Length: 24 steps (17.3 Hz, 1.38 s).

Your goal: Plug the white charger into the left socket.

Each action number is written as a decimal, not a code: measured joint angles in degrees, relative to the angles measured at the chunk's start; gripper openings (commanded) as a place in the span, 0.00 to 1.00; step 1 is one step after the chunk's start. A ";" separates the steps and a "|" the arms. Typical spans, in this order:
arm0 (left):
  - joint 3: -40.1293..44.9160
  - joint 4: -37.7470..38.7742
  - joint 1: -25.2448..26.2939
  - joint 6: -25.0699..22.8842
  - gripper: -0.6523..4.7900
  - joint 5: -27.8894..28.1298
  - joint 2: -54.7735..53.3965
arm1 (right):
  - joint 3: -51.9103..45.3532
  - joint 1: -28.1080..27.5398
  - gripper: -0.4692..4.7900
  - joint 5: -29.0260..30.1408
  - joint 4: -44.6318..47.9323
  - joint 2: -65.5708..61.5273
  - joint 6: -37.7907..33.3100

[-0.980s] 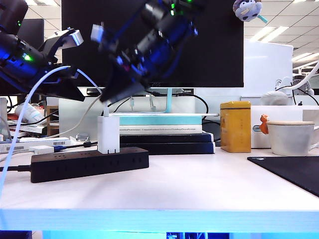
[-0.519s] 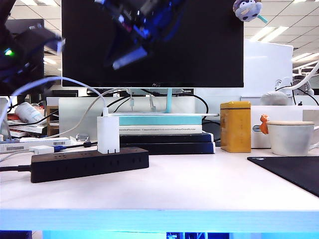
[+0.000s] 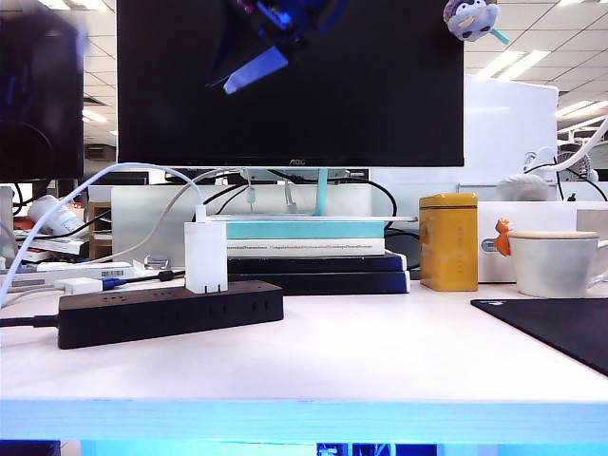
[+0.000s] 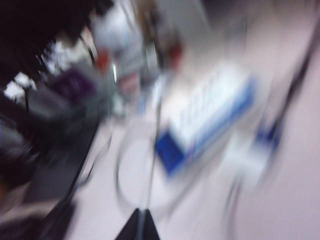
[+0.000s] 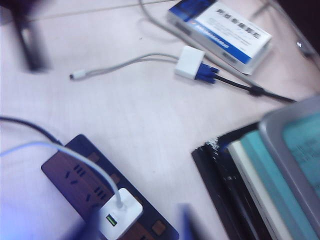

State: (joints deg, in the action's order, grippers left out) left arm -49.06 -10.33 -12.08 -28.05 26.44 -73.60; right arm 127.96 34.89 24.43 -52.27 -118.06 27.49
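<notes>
The white charger (image 3: 206, 256) stands upright on the black power strip (image 3: 171, 312), towards the strip's right end, its white cable arcing up and off to the left. In the right wrist view the charger (image 5: 120, 217) sits plugged into the strip (image 5: 75, 175), with bare outlets beside it; which one is the left socket I cannot tell. My right gripper (image 3: 256, 65) hangs high in front of the monitor, blurred; seen from the wrist, the right gripper (image 5: 137, 227) is open, its fingers apart well above the charger. My left gripper (image 4: 141, 226) is shut, its view blurred; its arm is a dark smear at far left.
A stack of books (image 3: 313, 256) lies right behind the strip under the monitor (image 3: 380, 95). A yellow tin (image 3: 448, 240), a cup (image 3: 556, 261) and a black mat (image 3: 560, 328) stand to the right. A flat white adapter with blue plug (image 5: 192, 64) and a blue-white box (image 5: 220, 27) lie beyond the strip.
My right gripper has left the top of the charger and risen in front of the monitor. The left arm has swung away to the left. The charger stays standing on the strip.
</notes>
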 measured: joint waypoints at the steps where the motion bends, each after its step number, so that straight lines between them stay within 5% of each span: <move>1: -0.04 -1.18 -0.35 2.36 0.11 -2.03 2.73 | 0.83 -0.24 0.09 -0.24 -0.22 0.07 -1.55; 4: -0.04 0.00 -0.50 12.81 0.12 -10.99 14.29 | 2.67 -0.57 0.09 -2.14 -0.35 4.55 -6.34; 8: -0.07 6.29 -1.11 17.73 0.12 -19.02 28.98 | 2.99 -0.24 0.09 -6.64 -0.85 16.31 -7.06; 14: -0.11 39.65 -1.11 22.77 0.12 -24.46 62.16 | 2.36 -0.07 0.09 -6.69 -7.67 39.43 -8.20; 17: 1.29 51.56 -1.05 24.24 0.12 -27.63 72.26 | -11.15 -0.09 0.09 -6.69 -9.57 48.41 -8.22; 19: 4.28 58.75 -1.01 26.49 0.11 -31.41 73.11 | -28.74 0.07 0.09 -6.29 -1.01 57.42 -10.71; 24: 11.30 52.57 -0.98 27.93 0.11 -33.97 73.13 | -64.52 0.02 0.09 -6.64 22.43 74.47 -17.90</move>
State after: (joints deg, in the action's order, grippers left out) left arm -37.76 42.24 -13.06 -0.12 -7.53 -0.47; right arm 63.44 34.92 17.78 -29.85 -43.59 9.58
